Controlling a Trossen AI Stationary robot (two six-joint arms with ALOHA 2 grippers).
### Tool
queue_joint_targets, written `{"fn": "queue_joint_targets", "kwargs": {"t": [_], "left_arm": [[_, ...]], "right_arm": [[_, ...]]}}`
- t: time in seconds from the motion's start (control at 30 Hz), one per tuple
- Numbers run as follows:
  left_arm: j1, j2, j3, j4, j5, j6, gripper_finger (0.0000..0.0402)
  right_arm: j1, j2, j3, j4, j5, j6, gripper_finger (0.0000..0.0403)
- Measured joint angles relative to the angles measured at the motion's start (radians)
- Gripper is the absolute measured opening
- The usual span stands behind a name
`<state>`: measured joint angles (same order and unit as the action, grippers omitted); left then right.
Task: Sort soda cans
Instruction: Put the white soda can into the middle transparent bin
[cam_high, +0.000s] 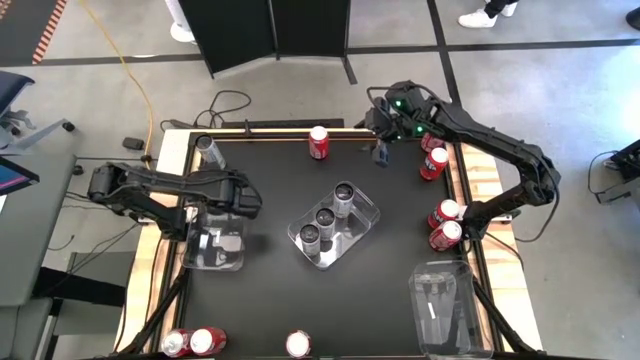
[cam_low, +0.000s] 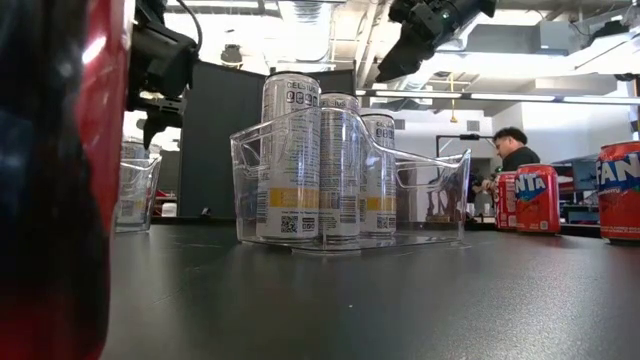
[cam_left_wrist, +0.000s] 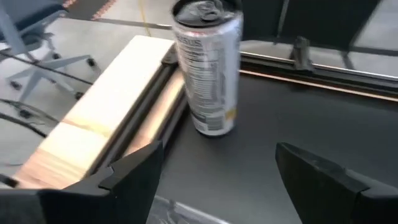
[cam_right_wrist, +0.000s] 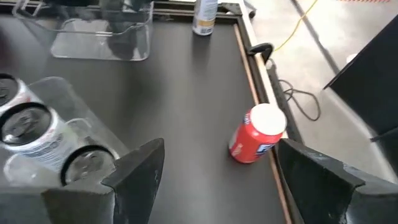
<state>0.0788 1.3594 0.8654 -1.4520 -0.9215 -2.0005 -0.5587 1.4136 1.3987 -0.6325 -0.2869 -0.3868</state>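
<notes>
Now I see my left claw (cam_left_wrist: 217, 171) open and empty over a clear tray (cam_high: 213, 248) at the left side of the desk (cam_high: 260, 300). A silver can (cam_left_wrist: 207, 65) stands upright ahead of it, near the desk's far left corner. My right claw (cam_right_wrist: 214, 168) is open and empty too, up near the far edge, with a red can (cam_right_wrist: 257, 134) standing close by. Three silver cans (cam_high: 325, 218) stand in the middle tray (cam_high: 365, 226). More red cans (cam_high: 445, 222) sit along the right edge.

A black table (cam_high: 270, 290) carries three clear trays (cam_high: 334, 225), scattered red cans (cam_high: 318, 143) and a silver can (cam_high: 207, 148).
</notes>
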Motion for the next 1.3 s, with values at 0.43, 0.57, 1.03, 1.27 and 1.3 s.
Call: {"fn": "queue_joint_targets", "kwargs": {"t": [0.43,0.57,1.03,1.27,1.3], "left_arm": [[0.125,0.0,-0.006,0.014,-0.004,0.086,0.0309],[0.157,0.0,-0.04,0.06,-0.007,0.088,0.0309],[0.237,0.0,-0.07,0.292,-0.09,0.306,0.0309],[0.238,0.0,-0.07,0.296,-0.097,0.331,0.0309],[0.238,0.0,-0.071,0.296,-0.097,0.336,0.0309]], "right_arm": [[0.054,0.0,0.0,-0.013,0.001,0.005,0.0331],[0.055,0.0,0.0,-0.012,0.001,0.005,0.0331],[0.055,0.0,0.0,-0.012,0.002,0.02,0.0331],[0.055,0.0,0.0,-0.012,0.005,0.022,0.0331],[0.055,0.0,0.0,-0.011,0.005,0.022,0.0331]]}}
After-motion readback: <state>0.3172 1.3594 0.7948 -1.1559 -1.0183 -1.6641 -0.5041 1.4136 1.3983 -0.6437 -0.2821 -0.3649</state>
